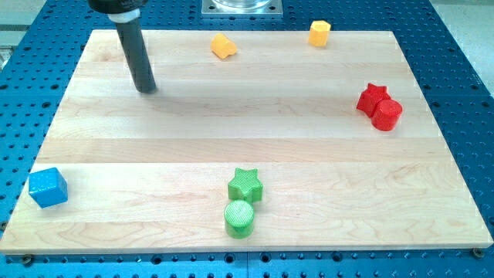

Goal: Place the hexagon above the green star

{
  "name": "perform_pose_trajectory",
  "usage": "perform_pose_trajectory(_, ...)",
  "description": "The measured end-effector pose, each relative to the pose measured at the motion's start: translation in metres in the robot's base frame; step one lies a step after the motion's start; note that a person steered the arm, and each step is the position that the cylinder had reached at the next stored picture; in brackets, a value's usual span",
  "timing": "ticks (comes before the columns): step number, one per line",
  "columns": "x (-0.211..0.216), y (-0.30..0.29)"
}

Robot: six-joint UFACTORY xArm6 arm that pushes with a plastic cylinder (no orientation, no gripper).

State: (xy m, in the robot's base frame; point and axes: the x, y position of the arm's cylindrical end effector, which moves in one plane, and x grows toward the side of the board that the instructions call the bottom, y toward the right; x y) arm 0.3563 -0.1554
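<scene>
The green star (245,185) lies near the view's bottom centre, touching a green cylinder (239,218) just below it. Two yellow blocks sit near the board's top edge: one (319,33) at the top right of centre looks like the hexagon, and the other (223,45), left of it, has an angular shape I cannot make out. My tip (147,89) rests on the board at the upper left, well left of both yellow blocks and far from the green star. It touches no block.
A red star (372,97) and a red cylinder (387,114) touch each other at the right. A blue cube (48,187) sits at the board's lower left edge. The wooden board (247,139) lies on a blue perforated table.
</scene>
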Motion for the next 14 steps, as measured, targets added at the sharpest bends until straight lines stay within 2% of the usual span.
perform_pose_trajectory(1, 0.015, 0.048)
perform_pose_trajectory(3, 0.001, 0.222)
perform_pose_trajectory(5, -0.081, 0.343)
perform_pose_trajectory(7, -0.13, 0.427)
perform_pose_trajectory(9, -0.165, 0.42)
perform_pose_trajectory(11, -0.162, 0.311)
perform_pose_trajectory(12, -0.099, 0.263)
perform_pose_trajectory(13, 0.018, 0.233)
perform_pose_trajectory(14, 0.029, 0.305)
